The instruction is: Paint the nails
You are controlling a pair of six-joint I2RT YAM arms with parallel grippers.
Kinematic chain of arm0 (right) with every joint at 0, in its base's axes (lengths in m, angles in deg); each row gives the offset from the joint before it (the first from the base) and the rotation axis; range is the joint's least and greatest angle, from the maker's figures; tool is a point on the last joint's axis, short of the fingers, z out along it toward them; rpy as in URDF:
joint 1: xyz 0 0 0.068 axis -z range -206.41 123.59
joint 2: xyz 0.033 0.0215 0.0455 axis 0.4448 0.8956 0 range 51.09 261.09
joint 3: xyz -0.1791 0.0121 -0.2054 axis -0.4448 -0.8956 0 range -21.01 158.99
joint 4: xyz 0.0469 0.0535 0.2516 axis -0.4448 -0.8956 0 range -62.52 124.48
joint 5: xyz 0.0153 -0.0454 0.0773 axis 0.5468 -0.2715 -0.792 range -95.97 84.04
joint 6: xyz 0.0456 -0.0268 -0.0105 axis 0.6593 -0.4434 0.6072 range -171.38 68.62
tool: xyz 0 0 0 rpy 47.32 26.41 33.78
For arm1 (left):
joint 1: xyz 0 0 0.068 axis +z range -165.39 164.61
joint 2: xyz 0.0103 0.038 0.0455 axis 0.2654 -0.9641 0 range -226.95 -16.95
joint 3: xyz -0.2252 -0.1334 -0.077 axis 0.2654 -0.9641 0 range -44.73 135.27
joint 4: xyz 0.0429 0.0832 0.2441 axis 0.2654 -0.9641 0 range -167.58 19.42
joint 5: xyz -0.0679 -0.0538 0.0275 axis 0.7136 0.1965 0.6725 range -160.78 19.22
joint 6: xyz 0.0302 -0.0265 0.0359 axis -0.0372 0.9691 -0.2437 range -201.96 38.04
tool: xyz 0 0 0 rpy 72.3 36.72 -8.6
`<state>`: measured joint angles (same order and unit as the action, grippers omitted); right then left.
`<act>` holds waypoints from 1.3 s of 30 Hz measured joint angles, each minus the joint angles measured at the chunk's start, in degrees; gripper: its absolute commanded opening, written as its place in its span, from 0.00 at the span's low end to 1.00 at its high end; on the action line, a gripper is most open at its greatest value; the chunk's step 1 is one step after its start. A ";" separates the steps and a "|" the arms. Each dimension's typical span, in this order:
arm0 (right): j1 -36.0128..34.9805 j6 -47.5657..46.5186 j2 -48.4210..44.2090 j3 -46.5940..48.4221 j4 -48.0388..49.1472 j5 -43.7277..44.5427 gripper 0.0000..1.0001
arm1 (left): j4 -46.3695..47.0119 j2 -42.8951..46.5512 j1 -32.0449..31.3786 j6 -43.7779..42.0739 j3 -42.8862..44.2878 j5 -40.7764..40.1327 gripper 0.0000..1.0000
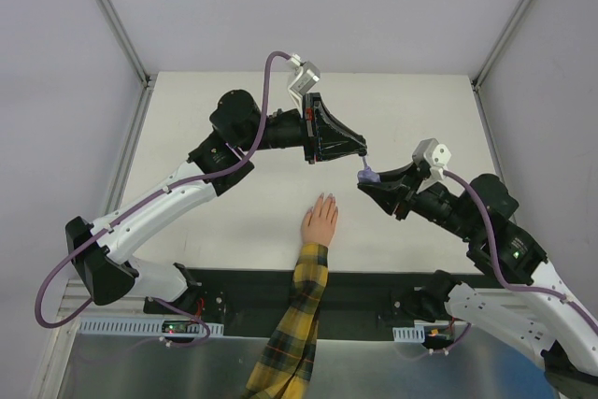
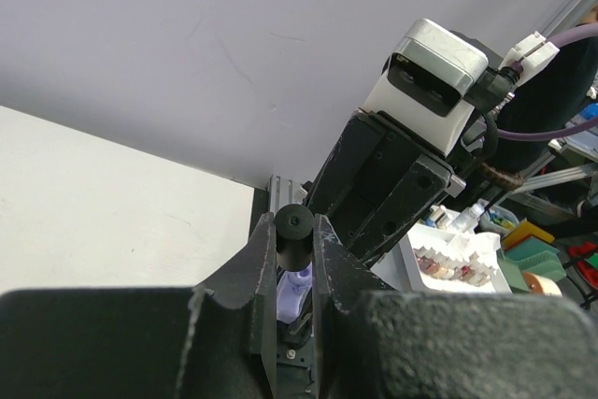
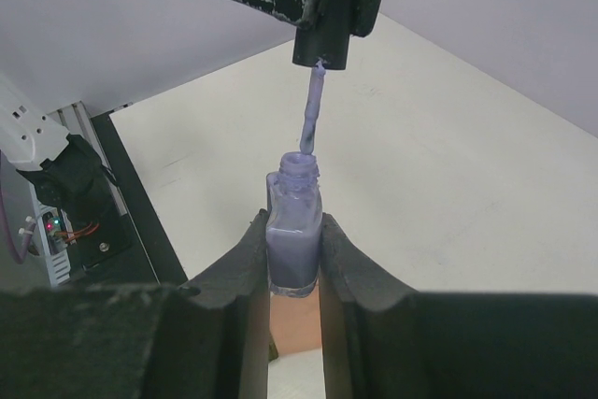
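Observation:
A pale hand [image 1: 320,220] with a yellow-and-dark plaid sleeve [image 1: 294,324] lies flat near the table's front edge. Its nails [image 1: 327,198] are too small to make out. My right gripper [image 1: 367,180] is shut on an open purple bottle [image 3: 293,231], held above and to the right of the fingers. My left gripper [image 1: 362,153] is shut on the black cap [image 2: 293,229]. The cap's purple-coated brush [image 3: 310,114] hangs with its tip at the bottle's neck. A patch of the hand [image 3: 297,324] shows under the bottle.
A black strip [image 1: 374,287] runs along the near table edge by the arm bases. Metal frame posts stand at the far corners [image 1: 147,81]. Off the table, a white tray of small bottles [image 2: 458,254] and green bins [image 2: 537,259] show in the left wrist view.

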<state>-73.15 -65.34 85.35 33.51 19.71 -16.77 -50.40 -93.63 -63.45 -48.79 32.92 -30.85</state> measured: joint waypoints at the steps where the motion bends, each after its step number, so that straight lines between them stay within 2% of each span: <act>1: 0.00 0.00 -0.04 0.00 0.00 0.02 0.00 | 0.00 0.00 0.00 0.00 0.00 0.00 0.00; 30: 0.00 0.26 -3.54 -0.55 0.02 0.35 0.00 | -1.68 0.00 0.00 0.02 0.00 -0.15 0.00; 39: 0.00 1.92 -7.39 -0.87 -3.58 5.31 0.01 | -5.27 1.07 -0.02 -3.19 -0.33 -5.60 0.00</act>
<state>-73.15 -63.41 77.96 32.63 16.13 -11.46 -55.66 -92.56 -63.47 -51.98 32.59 -36.45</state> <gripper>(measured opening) 0.226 0.099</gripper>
